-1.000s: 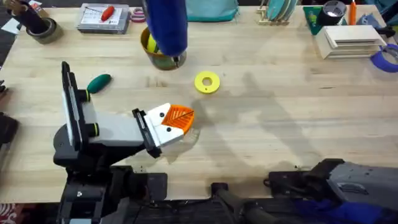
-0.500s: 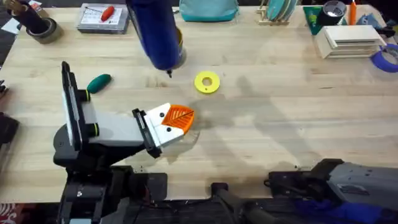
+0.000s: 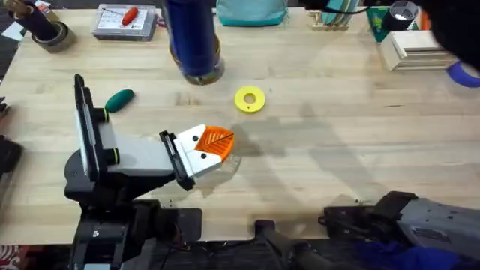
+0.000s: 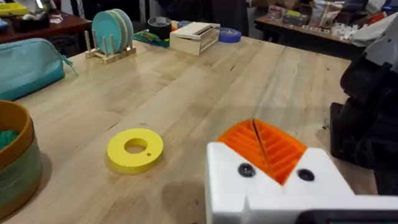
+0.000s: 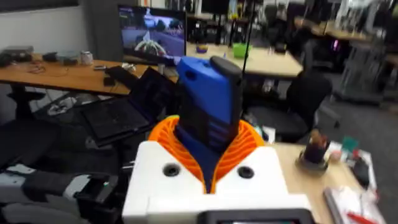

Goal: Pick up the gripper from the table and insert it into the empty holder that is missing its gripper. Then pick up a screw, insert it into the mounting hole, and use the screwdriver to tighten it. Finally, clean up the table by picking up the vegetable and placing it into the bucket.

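Note:
My right gripper (image 5: 208,158) is shut on the blue screwdriver (image 5: 208,109), which stands upright between its orange pads. From overhead the screwdriver (image 3: 193,37) hangs high and blurred over the bucket (image 3: 202,73), hiding most of it. The green vegetable (image 3: 120,98) lies on the table (image 3: 337,135), left of the bucket. My left gripper (image 3: 216,142) rests low near the table's middle, its orange tips (image 4: 264,146) shut together on nothing. The loose gripper piece, the empty holder and any screw are out of view.
A yellow flat ring (image 3: 250,99) lies just beyond the left gripper. Along the far edge are a clear parts box (image 3: 126,21), a teal pouch (image 3: 251,11), a plate rack (image 4: 112,34) and a white box (image 3: 420,49). The right arm (image 3: 450,19) looms dark at the upper right.
The screwdriver swung toward the near side, then rose back over the bucket. The dark right arm has come into the upper right. The left arm has not moved.

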